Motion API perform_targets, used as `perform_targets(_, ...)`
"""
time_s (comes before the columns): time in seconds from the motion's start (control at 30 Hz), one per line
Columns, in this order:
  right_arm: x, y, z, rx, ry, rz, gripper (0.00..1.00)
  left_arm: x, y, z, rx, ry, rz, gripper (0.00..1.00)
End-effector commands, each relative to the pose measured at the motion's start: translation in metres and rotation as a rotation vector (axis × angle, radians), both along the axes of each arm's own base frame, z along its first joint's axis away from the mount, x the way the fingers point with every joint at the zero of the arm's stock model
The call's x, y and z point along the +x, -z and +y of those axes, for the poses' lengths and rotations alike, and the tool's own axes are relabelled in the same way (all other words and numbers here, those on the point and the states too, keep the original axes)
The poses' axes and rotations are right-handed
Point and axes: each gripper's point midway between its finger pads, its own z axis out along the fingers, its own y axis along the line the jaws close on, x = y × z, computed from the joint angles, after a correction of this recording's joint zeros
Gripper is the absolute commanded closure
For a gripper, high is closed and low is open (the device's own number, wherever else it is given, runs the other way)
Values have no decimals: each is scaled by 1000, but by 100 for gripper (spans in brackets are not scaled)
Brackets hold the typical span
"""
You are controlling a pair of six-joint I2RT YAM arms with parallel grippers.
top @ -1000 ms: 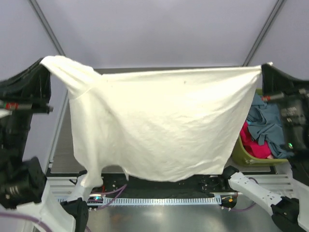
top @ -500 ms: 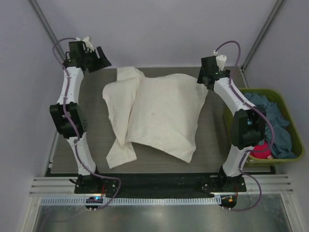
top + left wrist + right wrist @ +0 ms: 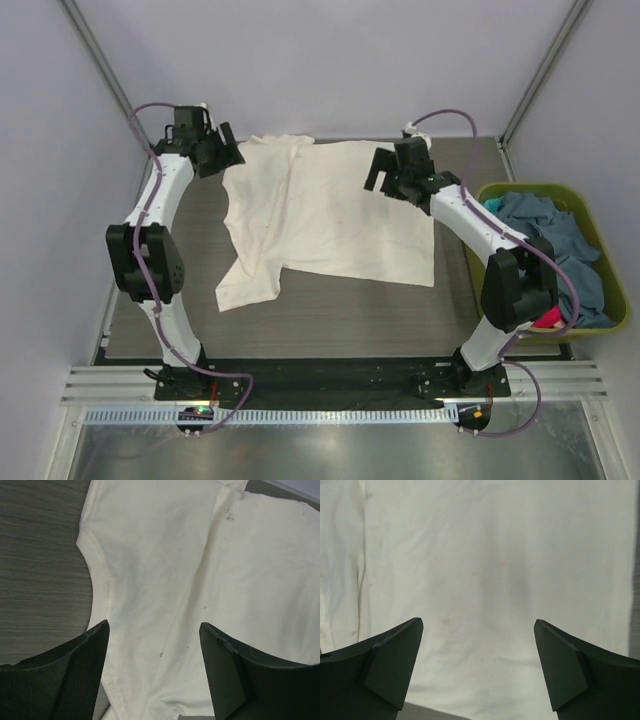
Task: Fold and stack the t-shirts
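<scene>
The cream t-shirt (image 3: 335, 215) lies spread on the grey table (image 3: 330, 320), one sleeve sticking out toward the front at its near left corner. My left gripper (image 3: 222, 155) hovers open over the shirt's far left corner; in the left wrist view its jaws (image 3: 154, 625) stand apart with only the cream cloth (image 3: 165, 555) lying below them. My right gripper (image 3: 385, 175) hangs open above the far right part of the shirt; in the right wrist view the gripper (image 3: 478, 621) frames flat cream fabric (image 3: 495, 555) and holds nothing. A slate grey-blue tee (image 3: 545, 235) and a red-pink one (image 3: 547, 320) lie in the basket.
The olive-green basket (image 3: 530, 187) stands at the table's right edge, beside the right arm. Bare table shows in front of the shirt and along its left side (image 3: 150, 300). Metal frame posts rise at the far corners.
Both grippers held the cream shirt up stretched between them; they lowered it onto the table, let go and opened. The shirt has settled flatter and the right gripper has moved in over it.
</scene>
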Motion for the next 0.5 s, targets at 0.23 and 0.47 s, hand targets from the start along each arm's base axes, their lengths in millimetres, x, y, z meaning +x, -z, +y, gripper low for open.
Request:
perform_targets(0.23, -39, 104, 33, 136, -95, 233, 0, -6, 122, -26, -112, -83, 248, 28)
perform_targets(0.47, -63, 161, -12, 100, 39, 368, 0, -15, 175, -10, -39, -155, 368, 30)
